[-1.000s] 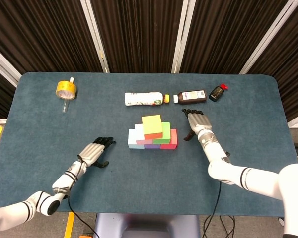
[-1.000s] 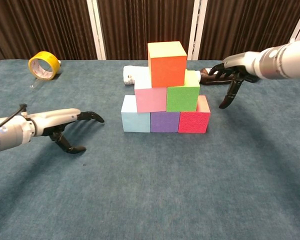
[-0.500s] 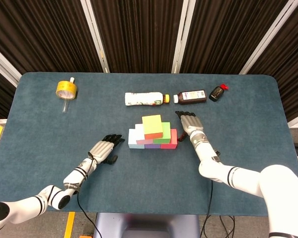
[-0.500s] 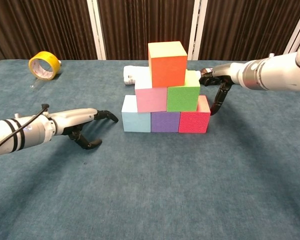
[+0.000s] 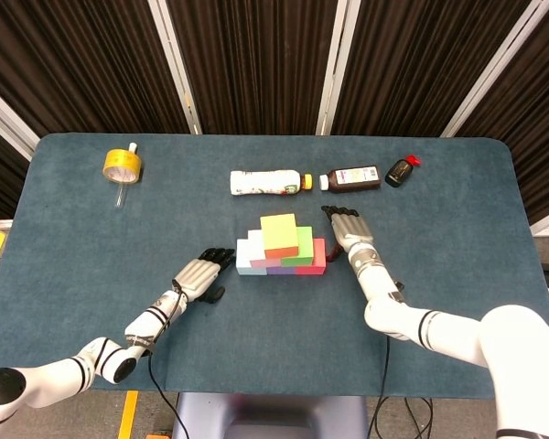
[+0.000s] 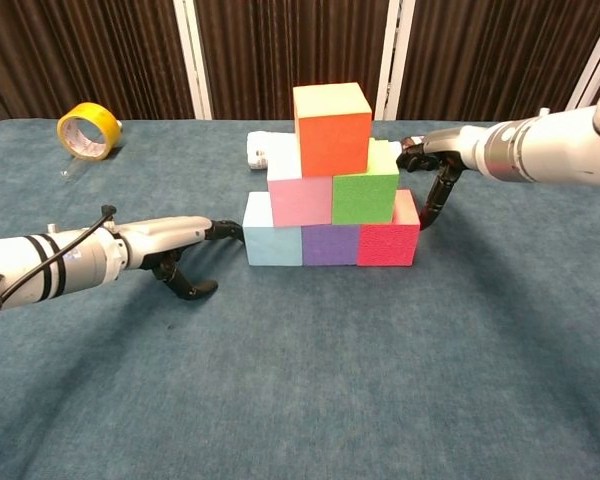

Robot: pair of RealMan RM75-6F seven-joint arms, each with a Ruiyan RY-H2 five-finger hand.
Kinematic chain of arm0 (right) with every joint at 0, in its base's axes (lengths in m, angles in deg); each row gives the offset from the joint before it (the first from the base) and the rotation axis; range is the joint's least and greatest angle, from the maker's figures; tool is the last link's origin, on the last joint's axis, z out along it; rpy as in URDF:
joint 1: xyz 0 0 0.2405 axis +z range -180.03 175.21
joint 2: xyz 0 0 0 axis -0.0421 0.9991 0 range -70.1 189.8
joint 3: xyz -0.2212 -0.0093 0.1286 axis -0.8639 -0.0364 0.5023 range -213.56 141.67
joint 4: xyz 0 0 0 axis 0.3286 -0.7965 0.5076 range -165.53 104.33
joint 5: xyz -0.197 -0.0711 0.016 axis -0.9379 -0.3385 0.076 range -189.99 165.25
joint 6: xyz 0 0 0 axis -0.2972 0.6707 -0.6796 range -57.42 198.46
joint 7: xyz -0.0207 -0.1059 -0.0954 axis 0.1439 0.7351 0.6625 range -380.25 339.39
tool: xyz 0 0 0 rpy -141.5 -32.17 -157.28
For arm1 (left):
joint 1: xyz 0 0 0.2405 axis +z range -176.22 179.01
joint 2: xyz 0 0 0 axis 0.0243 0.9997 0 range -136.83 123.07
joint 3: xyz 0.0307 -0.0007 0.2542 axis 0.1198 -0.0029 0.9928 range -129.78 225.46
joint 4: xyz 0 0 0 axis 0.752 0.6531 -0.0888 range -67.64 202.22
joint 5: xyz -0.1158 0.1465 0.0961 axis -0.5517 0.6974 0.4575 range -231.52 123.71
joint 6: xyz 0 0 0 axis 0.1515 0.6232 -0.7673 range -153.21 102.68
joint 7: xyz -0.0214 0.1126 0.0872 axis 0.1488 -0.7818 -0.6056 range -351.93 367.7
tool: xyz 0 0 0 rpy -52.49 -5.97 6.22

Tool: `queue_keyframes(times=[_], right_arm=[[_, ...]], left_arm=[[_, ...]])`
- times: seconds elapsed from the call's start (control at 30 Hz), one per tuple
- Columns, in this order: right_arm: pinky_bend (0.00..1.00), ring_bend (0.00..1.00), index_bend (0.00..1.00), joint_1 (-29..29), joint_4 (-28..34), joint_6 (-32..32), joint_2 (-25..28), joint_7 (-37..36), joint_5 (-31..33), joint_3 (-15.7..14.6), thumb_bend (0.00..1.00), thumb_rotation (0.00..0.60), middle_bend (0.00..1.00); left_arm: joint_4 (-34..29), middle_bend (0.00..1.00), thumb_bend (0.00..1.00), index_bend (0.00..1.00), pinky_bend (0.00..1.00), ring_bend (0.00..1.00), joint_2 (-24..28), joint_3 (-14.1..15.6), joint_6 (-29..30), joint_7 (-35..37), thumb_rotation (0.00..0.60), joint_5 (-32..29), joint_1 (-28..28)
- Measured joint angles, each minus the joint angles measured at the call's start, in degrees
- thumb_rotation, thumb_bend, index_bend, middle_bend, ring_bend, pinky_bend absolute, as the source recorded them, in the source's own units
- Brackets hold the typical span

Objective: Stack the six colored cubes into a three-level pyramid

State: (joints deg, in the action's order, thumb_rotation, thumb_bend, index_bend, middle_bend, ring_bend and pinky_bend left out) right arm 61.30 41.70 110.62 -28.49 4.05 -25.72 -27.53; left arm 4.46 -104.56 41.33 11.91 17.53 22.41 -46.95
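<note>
The pyramid (image 5: 281,245) stands mid-table. Its bottom row is a light blue cube (image 6: 271,243), a purple cube (image 6: 330,245) and a red cube (image 6: 387,243). A pink cube (image 6: 300,200) and a green cube (image 6: 364,197) sit on them, with an orange cube (image 6: 332,130) on top. My left hand (image 6: 185,245) (image 5: 204,273) lies low on the table, fingers curved, tips at the light blue cube's left side, holding nothing. My right hand (image 6: 435,170) (image 5: 346,229) hangs fingers-down just right of the red and green cubes, also holding nothing.
A yellow tape roll (image 5: 122,165) lies at the far left. A white bottle (image 5: 265,182), a brown bottle (image 5: 351,176) and a small dark bottle with a red cap (image 5: 402,170) lie in a row behind the pyramid.
My left hand has slid right up to the light blue cube. My right hand came in to the pyramid's right side, then held. The upper cubes seem shifted slightly left.
</note>
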Motion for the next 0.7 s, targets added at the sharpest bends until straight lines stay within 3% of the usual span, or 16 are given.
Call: queue_keyframes(times=[0.23, 0.43, 0.57, 0.7], right_arm=[[0.10, 0.00, 0.12, -0.28, 1.54, 0.65, 0.75, 0.15, 0.44, 0.28, 0.21, 0.600, 0.16], [0.10, 0.00, 0.12, -0.46, 2.18, 1.00, 0.85, 0.22, 0.77, 0.47, 0.21, 0.600, 0.16], [0.10, 0.00, 0.12, -0.66, 2.71, 1.15, 1.02, 0.09, 0.72, 0.61, 0.21, 0.600, 0.16], [0.09, 0.00, 0.12, -0.93, 3.49, 1.51, 1.39, -0.02, 0.69, 0.71, 0.21, 0.600, 0.15]], left_arm=[[-3.45, 0.00, 0.35, 0.09, 0.00, 0.00, 2.13, 0.54, 0.59, -1.95, 0.600, 0.00, 0.18], [-6.10, 0.00, 0.43, 0.08, 0.00, 0.00, 4.20, 0.59, -0.64, -3.29, 0.598, -1.05, -0.48], [-5.45, 0.00, 0.43, 0.08, 0.00, 0.00, 3.72, 0.03, -1.36, -3.58, 0.542, -2.41, -1.03], [-4.40, 0.00, 0.43, 0.08, 0.00, 0.00, 3.29, -0.61, -2.28, -3.63, 0.534, -3.43, -1.84]])
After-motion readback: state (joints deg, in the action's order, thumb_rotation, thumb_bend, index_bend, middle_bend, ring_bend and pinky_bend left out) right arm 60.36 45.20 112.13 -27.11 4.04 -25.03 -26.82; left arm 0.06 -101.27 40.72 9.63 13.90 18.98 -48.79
